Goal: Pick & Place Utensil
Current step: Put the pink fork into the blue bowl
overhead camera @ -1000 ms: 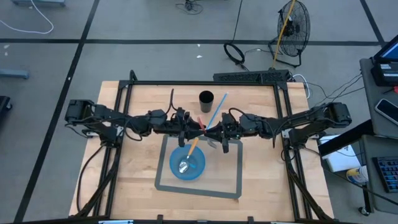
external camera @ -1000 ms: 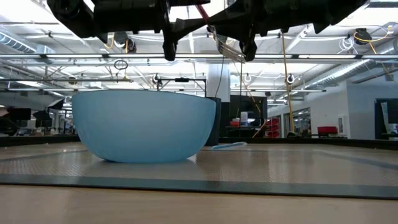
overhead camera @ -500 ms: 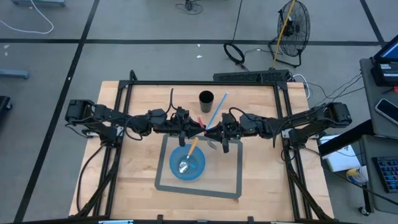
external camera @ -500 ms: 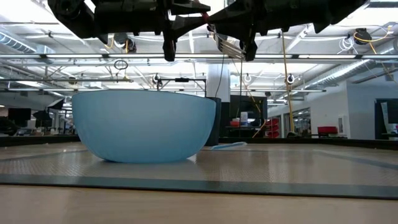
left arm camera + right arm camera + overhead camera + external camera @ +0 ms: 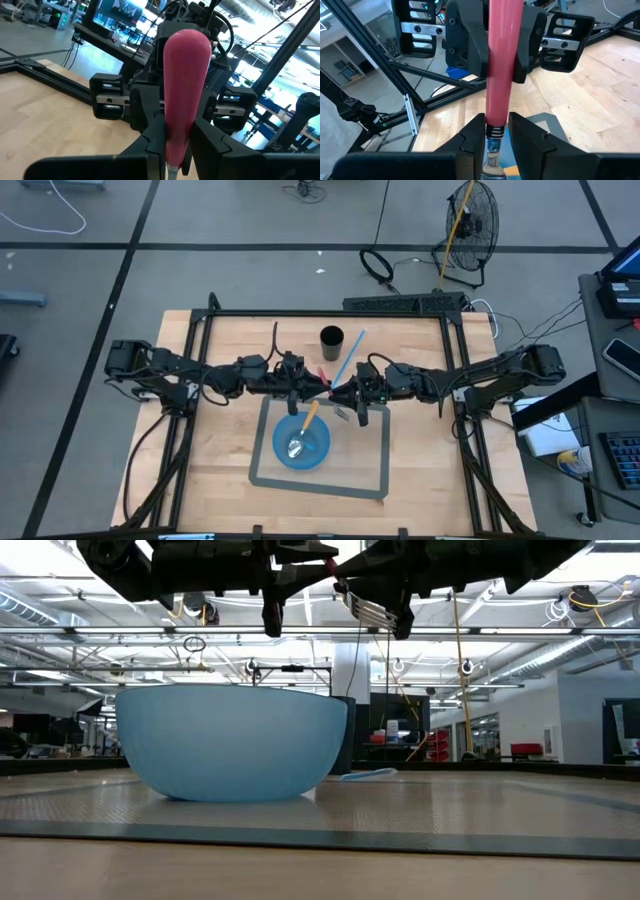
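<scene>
A utensil with a pink handle and a metal head hangs high over the grey mat, between my two grippers. My left gripper comes from the table's left and is shut on the handle. My right gripper comes from the right and has begun to open around the metal neck. Below them on the mat stands a blue bowl by its base, with an orange-handled spoon lying in it. My left gripper pinches the pink handle's sides between its two fingers, about level, from the table's left. The handle's rounded free end stands out past the fingers. The utensil is clear of the table. My right gripper has its two fingers close on either side of the metal neck, just below the pink handle, coming from the table's right. The handle rises away from them into the left gripper's fingers. The head hangs past them, clear of the mat.
A black cup stands at the far middle of the table, and a light blue utensil lies beside it. The black frame rails run round the wooden table. The mat's right half is bare.
My left gripper has shut on the pink handle while both arms stayed in place. The utensil's metal head has shifted slightly in the low view. The bowl and the spoon have not moved.
</scene>
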You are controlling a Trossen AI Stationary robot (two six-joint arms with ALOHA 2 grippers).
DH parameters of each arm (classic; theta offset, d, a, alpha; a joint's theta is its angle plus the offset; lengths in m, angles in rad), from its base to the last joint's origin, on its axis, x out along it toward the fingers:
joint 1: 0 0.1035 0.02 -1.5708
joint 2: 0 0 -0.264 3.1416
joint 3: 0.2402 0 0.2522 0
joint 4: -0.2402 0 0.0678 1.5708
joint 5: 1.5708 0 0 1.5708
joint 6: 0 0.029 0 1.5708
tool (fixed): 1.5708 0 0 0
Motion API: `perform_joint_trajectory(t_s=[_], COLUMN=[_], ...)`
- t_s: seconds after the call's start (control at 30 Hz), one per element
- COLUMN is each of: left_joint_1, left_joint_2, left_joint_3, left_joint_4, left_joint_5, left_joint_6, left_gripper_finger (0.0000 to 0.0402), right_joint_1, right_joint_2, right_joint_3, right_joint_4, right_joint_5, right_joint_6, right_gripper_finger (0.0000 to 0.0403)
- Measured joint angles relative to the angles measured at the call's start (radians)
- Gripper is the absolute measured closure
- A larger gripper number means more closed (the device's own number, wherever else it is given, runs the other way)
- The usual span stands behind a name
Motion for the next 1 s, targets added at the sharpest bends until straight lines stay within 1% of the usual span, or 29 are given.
perform_joint_trajectory(t_s=[0.13, 0.3, 0.53, 0.73, 0.9, 1.0], left_joint_1=[0.0, 0.0, 0.0, 0.001, 0.001, 0.0], left_joint_2=[0.0, -0.001, -0.004, -0.014, -0.014, -0.014], left_joint_3=[0.0, 0.0, 0.0, 0.0, 0.0, 0.0], left_joint_4=[0.0, 0.0, -0.006, -0.022, -0.028, -0.051], left_joint_5=[0.01, 0.058, 0.084, 0.102, 0.133, 0.179], left_joint_6=[0.001, -0.004, -0.008, 0.0, -0.019, -0.03], left_gripper_finger=[0.0329, 0.0341, 0.0335, 0.0341, 0.0336, 0.0335], right_joint_1=[0.0, 0.0, 0.0, 0.0, 0.0, 0.0], right_joint_2=[0.0, 0.0, 0.0, 0.0, 0.0, -0.009], right_joint_3=[0.0, 0.0, 0.0, 0.0, 0.0, -0.001], right_joint_4=[0.0, 0.0, -0.006, -0.036, -0.043, -0.073], right_joint_5=[-0.022, -0.072, -0.075, -0.075, -0.076, -0.072], right_joint_6=[0.0, 0.0, 0.001, 0.001, 0.001, 0.001], right_gripper_finger=[0.0324, 0.0325, 0.031, 0.0268, 0.0227, 0.0207])
